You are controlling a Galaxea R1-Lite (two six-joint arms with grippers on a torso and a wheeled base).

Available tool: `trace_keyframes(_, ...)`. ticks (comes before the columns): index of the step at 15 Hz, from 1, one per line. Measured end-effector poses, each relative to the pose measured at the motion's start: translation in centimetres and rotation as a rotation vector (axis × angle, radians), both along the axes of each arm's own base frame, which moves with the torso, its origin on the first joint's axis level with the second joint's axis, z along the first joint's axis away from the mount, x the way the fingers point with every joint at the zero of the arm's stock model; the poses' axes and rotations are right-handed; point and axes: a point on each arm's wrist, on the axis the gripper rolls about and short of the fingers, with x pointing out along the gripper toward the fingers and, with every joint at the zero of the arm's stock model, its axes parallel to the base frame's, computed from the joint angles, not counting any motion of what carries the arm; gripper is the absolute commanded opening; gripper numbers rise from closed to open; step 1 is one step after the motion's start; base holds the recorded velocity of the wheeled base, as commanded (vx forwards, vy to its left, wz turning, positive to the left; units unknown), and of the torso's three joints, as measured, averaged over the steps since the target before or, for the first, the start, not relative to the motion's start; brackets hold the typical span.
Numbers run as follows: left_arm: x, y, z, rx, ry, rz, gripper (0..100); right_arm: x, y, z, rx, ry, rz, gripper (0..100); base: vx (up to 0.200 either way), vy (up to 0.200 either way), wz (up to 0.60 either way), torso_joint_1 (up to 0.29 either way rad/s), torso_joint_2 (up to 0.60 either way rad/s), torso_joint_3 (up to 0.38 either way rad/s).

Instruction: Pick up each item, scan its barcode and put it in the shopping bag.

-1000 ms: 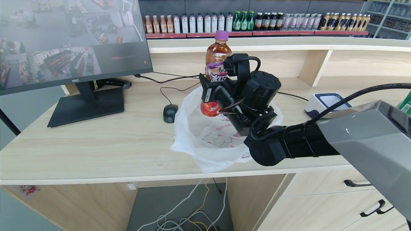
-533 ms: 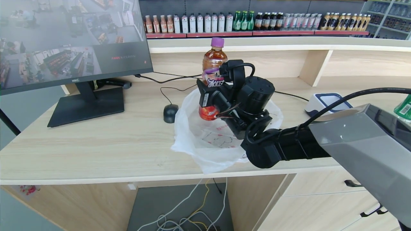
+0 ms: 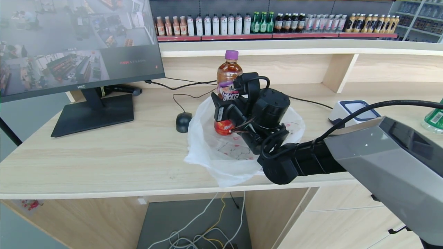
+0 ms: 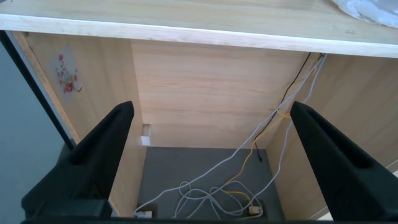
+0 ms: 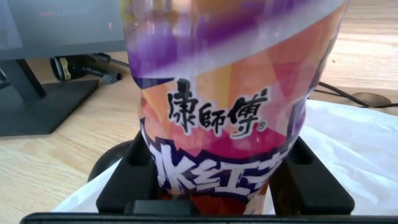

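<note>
The right gripper has its jaws clamped on the lower half of a purple-capped, amber-filled clear plastic tea bottle, one jaw on either side of its purple-and-orange label. It holds the bottle over the open mouth of the thin white plastic shopping bag, which lies crumpled on the pale wooden tabletop. From where I stand I cannot tell whether the bottle's base already touches the film or hangs just above it. The bottle's long axis runs close to vertical, cap up and base down towards the bag, and the printed face of the label is turned towards the wrist. Full as it looks, I judge it fairly heavy for its size, stiff enough to take a firm squeeze, yet slick where the glossy label wraps it. The present hold low on the body seems sound, though the weight above the jaws could make it tip. The bag is limp and will not steady the bottle once it is let go. A white and dark-blue barcode scanner sits on the tabletop well to the robot's right of the bag. The left gripper hangs above and out beyond the tabletop's front edge, jaws spread wide with nothing between them.
</note>
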Motion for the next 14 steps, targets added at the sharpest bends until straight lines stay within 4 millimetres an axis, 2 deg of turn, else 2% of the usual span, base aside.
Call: trace_keyframes(14, 0.0, 0.0, 0.0, 0.000, 0.000, 0.000, 100, 0.1, -0.1, -1.9, -0.036, 0.047, -0.003, 0, 0.000, 0.000, 0.00, 0.000, 0.00, 0.000)
